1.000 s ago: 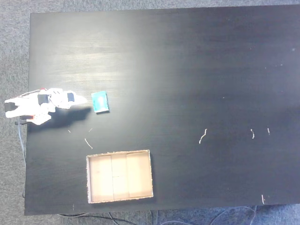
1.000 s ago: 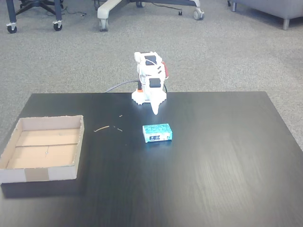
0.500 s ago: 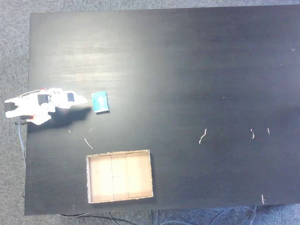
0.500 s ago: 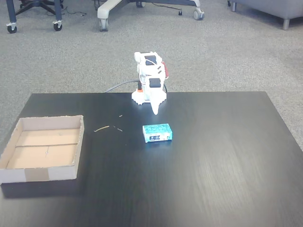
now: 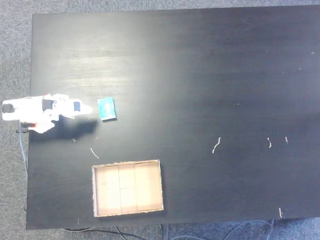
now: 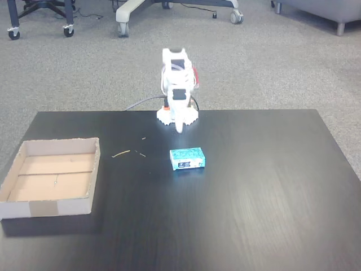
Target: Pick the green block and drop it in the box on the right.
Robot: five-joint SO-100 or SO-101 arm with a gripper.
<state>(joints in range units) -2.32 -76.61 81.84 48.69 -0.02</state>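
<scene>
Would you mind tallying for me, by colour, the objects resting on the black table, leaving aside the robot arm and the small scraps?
Teal: 1, the green block.
Tan: 1, the box, a cardboard tray.
Total: 2.

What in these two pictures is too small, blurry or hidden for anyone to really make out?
- The white gripper in both fixed views: too small and blurred to tell whether its jaws are open or shut.
- The pale mark on the small teal square block: too small to read in either view.
- The near wall of the shallow tan cardboard box hides part of its floor in the front fixed view.
- Pale scraps on the black table: too small to identify.
</scene>
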